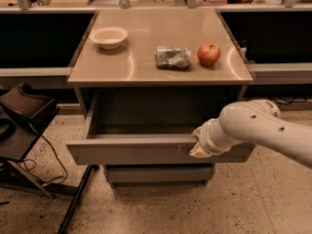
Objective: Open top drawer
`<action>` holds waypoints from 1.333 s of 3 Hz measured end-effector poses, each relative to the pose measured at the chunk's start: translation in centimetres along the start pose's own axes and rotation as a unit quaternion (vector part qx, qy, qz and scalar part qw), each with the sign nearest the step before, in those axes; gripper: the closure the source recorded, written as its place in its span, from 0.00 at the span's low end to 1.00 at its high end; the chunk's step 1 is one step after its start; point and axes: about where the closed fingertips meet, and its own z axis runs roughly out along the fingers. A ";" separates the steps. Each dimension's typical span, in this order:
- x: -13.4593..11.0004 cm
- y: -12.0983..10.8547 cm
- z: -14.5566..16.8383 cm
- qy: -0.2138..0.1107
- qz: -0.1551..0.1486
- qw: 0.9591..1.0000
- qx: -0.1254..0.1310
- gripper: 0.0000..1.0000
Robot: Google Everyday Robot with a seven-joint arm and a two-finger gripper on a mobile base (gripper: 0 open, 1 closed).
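Observation:
The top drawer (131, 152) is a wide grey metal drawer under the counter, pulled well out, with its dark shallow tray showing. Small pale scratches mark its front right of centre. My gripper (199, 147) is at the top edge of the drawer front, right of centre, at the end of my white arm (263, 130) that comes in from the right. A narrower grey drawer front (158, 173) sits shut below it.
On the counter top (146, 69) stand a white bowl (109, 36), a crumpled silver-green bag (172, 57) and a red apple (208, 54). A dark object on a stand (24, 116) is at the left. The floor is speckled.

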 end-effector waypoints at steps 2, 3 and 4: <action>0.2 0.7 -0.1 0.000 -0.001 1.000 0.002 1.00; 0.1 0.6 -0.2 0.000 -0.001 1.000 0.002 1.00; 0.4 1.5 -0.2 0.000 0.000 1.000 0.004 1.00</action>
